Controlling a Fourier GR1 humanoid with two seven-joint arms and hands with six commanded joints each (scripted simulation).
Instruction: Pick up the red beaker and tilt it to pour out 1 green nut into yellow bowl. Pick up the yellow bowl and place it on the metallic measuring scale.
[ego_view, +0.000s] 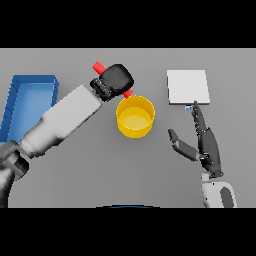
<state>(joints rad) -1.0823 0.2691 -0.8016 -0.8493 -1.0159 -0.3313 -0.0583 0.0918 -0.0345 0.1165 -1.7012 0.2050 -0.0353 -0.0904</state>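
Head view is showing you the left hand (116, 80) with its fingers clenched round the red beaker (99, 66), which is lying tilted, one red end sticking out up and to the left of the hand and the other end (128, 93) pointing down at the far rim of the yellow bowl (135, 117). You are watching the pouring step; whether the green nut is already lying in the bowl cannot be told, since the bowl's inside is reading as plain yellow. You are probably handling a light, stiff and smooth beaker, so a grasp round its middle, as now, is likely serving you best, and a slow tilt is likely keeping more than one nut from slipping out. You are likely to find the bowl light and rigid too, and its round wall is offering the best hold. Your right hand (202, 142) is resting low over the tabletop (80, 175) to the right of the bowl, fingers released and straight, their tips reaching just below the metallic measuring scale (187, 86), a pale square plate lying to the right of the bowl and slightly farther back. You are working on a flat grey tabletop, with a blue tray (25, 100) sitting at its far left, partly behind the left arm.
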